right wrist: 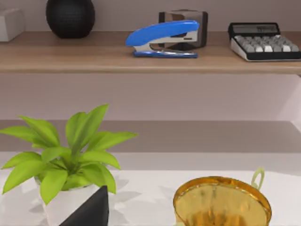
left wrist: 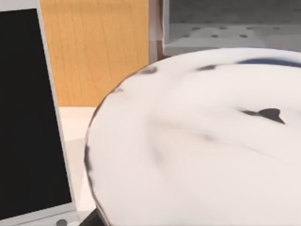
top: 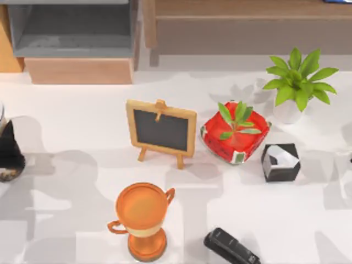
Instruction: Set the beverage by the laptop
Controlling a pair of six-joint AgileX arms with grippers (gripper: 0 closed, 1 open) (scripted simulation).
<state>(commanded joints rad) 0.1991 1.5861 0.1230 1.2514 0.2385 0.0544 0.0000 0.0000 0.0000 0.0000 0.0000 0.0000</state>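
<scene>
1. One thing matters most: the laptop [left wrist: 28,117] stands just beside the cup [left wrist: 197,141], its dark screen upright, as your left wrist view shows.
2. The cup's white lid sits right under your left arm; its dark base [top: 8,154] shows at the tabletop's [top: 275,220] left edge.
3. You cannot tell the left hand's grip.

White table [top: 71,118] under soft patchy shadows, wooden shelf [right wrist: 150,59] against a pale wall [right wrist: 188,96] behind.
</scene>
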